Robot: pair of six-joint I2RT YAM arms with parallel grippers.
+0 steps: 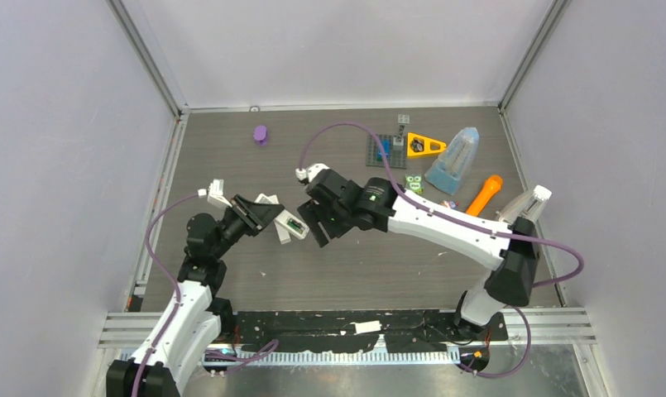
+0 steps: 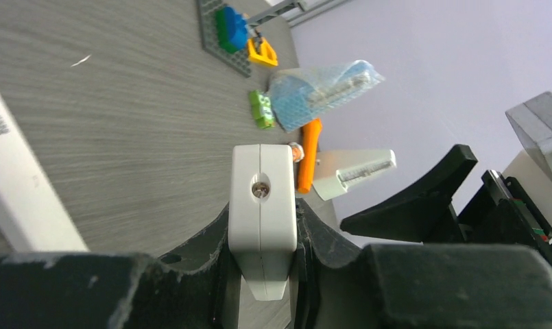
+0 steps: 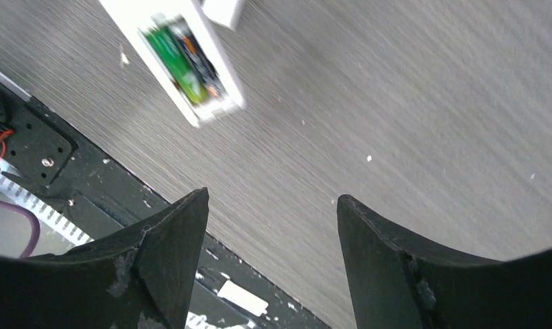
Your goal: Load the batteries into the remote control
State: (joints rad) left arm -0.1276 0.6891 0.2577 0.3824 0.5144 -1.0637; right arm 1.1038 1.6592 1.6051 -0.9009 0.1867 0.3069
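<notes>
since the left claw (image 1: 267,217) is clamped on the remote (image 2: 261,199), with the batteries (image 3: 184,58) lying exposed in it, and the right claw (image 3: 271,200) hangs apart and empty just beside, a stray knock could tip them out.

Dark grey wood-grain tabletop (image 1: 354,273), matte, with fine pale specks. Plain pale lilac-white wall panels (image 1: 337,50) enclose it at the back and on both sides, meeting at the rear corners behind slanting silver aluminium frame posts (image 1: 145,54). Along the near edge, a black perforated mounting plate (image 1: 412,327) lies beside ribbed aluminium rails (image 1: 561,327). Lighting even and diffuse; shadows soft.
</notes>
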